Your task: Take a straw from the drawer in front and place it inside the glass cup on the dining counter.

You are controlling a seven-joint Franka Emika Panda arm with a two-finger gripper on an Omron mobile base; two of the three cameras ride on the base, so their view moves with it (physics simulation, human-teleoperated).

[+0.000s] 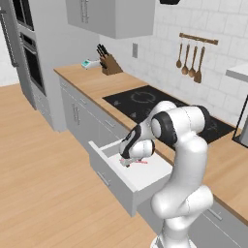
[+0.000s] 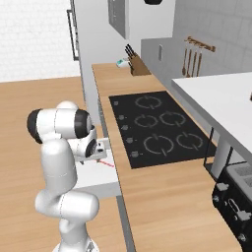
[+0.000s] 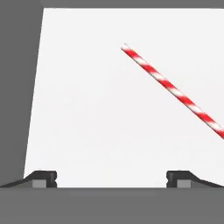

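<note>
The drawer (image 1: 112,180) stands pulled out from under the worktop, its white floor (image 3: 87,109) bare except for the straw. The red-and-white striped straw (image 3: 173,89) lies flat on that floor, running diagonally off the right edge of the hand view; a short piece of the straw (image 1: 141,162) also shows beside the hand. My gripper (image 3: 111,179) hangs just above the drawer floor, pointing down into it. It is open, its fingertips (image 3: 43,178) wide apart with nothing between them, and the straw lies off to one side, untouched. The glass cup and the dining counter are out of view.
A black cooktop (image 1: 145,104) is set into the wooden worktop behind the drawer. At the far end stand a knife block (image 1: 109,63) and hanging utensils (image 1: 191,60). A white slab (image 2: 221,103) and a toaster (image 2: 236,197) are to the right. Wood floor (image 1: 43,184) lies open to the left.
</note>
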